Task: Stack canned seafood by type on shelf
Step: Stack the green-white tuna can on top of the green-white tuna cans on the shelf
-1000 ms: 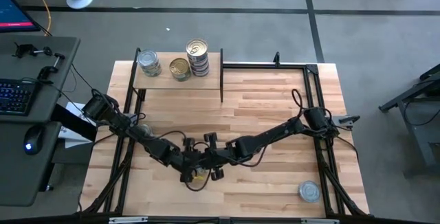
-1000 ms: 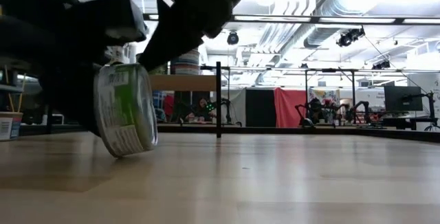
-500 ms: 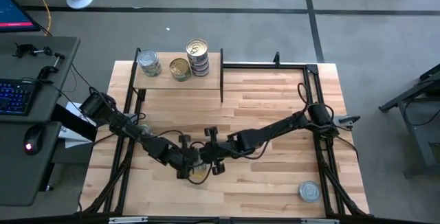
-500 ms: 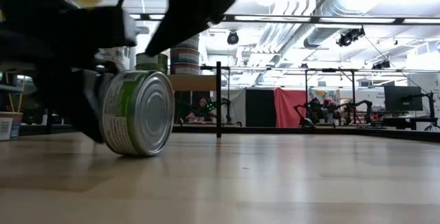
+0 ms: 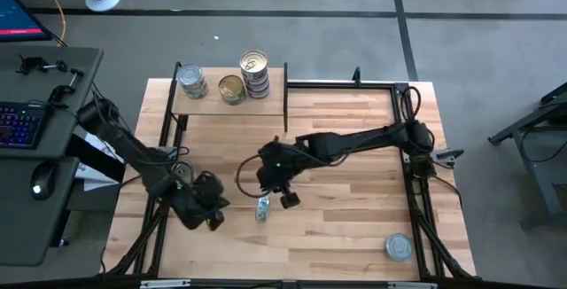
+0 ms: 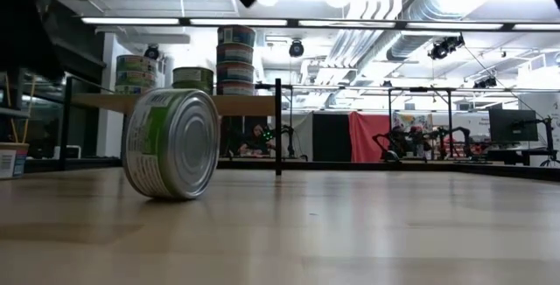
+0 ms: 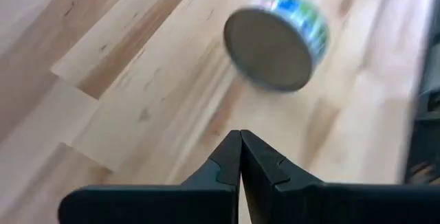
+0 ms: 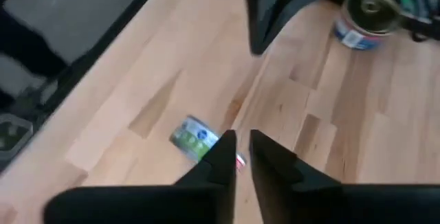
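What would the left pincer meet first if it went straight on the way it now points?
Most likely the green-labelled tin lying on its side on the table. The shut left pincer points roughly at it in its wrist view, though the line may pass just beside it.

No text, brand, number or sign can be read anywhere. The green-labelled tin [image 6: 171,144] lying on its side on the table [image 6: 350,224] carries fine print on its side label, too small to make out. The labels of the tins stacked on the shelf [image 5: 230,103] are likewise illegible, and the monitor [image 5: 19,10] beside the table shows no readable words.
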Robot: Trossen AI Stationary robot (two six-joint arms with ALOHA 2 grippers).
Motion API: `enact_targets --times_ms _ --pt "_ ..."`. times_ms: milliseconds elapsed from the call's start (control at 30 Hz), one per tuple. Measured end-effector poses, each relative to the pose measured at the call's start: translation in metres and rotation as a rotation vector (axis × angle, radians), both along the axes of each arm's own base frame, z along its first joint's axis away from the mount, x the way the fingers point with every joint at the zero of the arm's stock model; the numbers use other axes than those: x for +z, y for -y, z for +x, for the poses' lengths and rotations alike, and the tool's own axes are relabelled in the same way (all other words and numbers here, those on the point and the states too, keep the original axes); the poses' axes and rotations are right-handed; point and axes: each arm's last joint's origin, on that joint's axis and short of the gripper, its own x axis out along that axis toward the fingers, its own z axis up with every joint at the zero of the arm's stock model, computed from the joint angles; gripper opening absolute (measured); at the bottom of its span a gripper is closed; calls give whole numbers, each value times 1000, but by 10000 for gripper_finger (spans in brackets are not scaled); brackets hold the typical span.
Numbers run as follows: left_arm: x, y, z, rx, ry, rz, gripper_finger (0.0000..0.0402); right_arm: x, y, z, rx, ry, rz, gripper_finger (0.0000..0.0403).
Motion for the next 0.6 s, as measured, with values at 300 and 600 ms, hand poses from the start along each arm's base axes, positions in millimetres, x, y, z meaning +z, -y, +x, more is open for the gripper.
enact_targets --times_ms 300,600 --pt "29 -4 -17 205 195 -210 0 -7 -15 26 215 16 -68 165" --pt "29 0 -2 133 228 -207 0 -20 -18 29 160 -42 -177 221"
